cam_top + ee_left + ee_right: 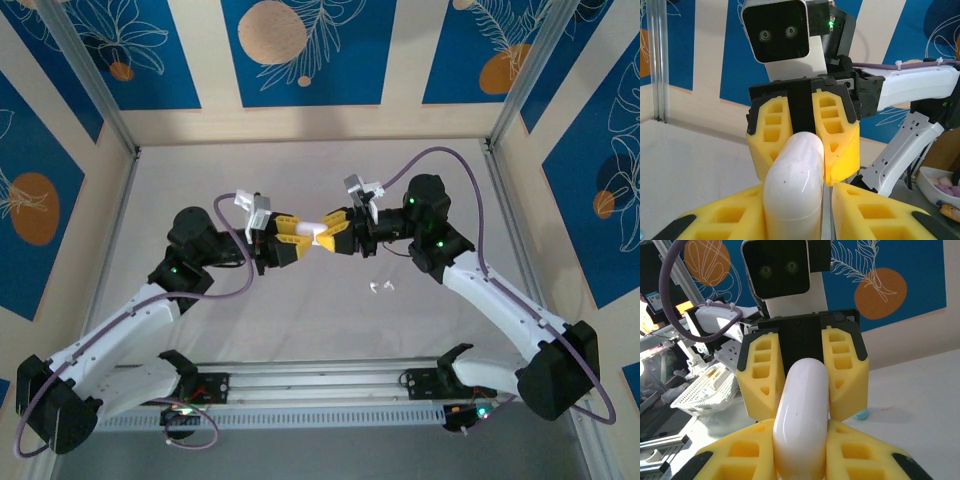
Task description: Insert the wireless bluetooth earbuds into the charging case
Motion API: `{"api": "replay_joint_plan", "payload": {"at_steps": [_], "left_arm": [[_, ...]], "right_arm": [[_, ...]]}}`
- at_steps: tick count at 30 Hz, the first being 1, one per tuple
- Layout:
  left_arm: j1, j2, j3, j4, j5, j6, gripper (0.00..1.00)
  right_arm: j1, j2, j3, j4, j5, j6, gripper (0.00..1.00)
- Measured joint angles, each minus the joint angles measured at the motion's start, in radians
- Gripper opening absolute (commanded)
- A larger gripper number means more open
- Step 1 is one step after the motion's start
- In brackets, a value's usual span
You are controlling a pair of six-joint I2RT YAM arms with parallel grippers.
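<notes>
Two claws share one white charging case [318, 232] | left claw [292, 240] part open around one end, right claw [336, 230] clenched on the other, likely handing it from right claw to left | earbuds [378, 288] lie on surface [300, 170] below right claw, not yet inserted

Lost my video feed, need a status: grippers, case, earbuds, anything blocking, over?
Grippers: left gripper part open around charging case, right gripper shut on it, held above table. White earbuds loose on table, not inserted. Nothing blocking.

Blue leaf-patterned panels [350, 70] wall the pale table [300, 170], framed by aluminium posts [95, 85].
</notes>
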Motion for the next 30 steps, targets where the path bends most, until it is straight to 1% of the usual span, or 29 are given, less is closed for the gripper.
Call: {"api": "replay_joint_plan", "payload": {"at_steps": [3,7,13,15,17,19,21,23,25,30], "left_arm": [[0.000,0.010,0.000,0.017,0.002,-0.011,0.39],[0.000,0.022,0.000,0.033,0.012,-0.023,0.39],[0.001,0.026,0.000,0.038,0.011,-0.038,0.29],[0.002,0.026,0.000,0.038,0.011,-0.037,0.29],[0.002,0.026,0.000,0.039,0.012,-0.037,0.32],[0.002,0.026,0.000,0.039,0.012,-0.035,0.42],[0.001,0.026,0.000,0.040,0.019,-0.032,0.47],[0.001,0.026,0.000,0.038,0.022,-0.033,0.49],[0.001,0.026,0.000,0.037,0.023,-0.032,0.50],[0.001,0.026,0.000,0.037,0.023,-0.019,0.44]], "right_arm": [[0.000,0.000,-0.004,0.014,0.005,0.011,0.17],[0.000,0.000,-0.014,0.034,0.016,0.026,0.17],[0.000,0.000,-0.019,0.049,0.013,0.034,0.17],[0.000,0.000,-0.019,0.051,0.010,0.038,0.17],[0.000,0.000,-0.019,0.054,0.008,0.041,0.18],[0.000,0.000,-0.019,0.056,0.012,0.045,0.18],[0.000,0.000,-0.019,0.061,0.023,0.048,0.17],[0.000,0.000,-0.019,0.068,0.028,0.048,0.17],[0.000,0.000,-0.019,0.068,0.028,0.048,0.17],[0.000,0.000,-0.019,0.068,0.027,0.048,0.17]]}}
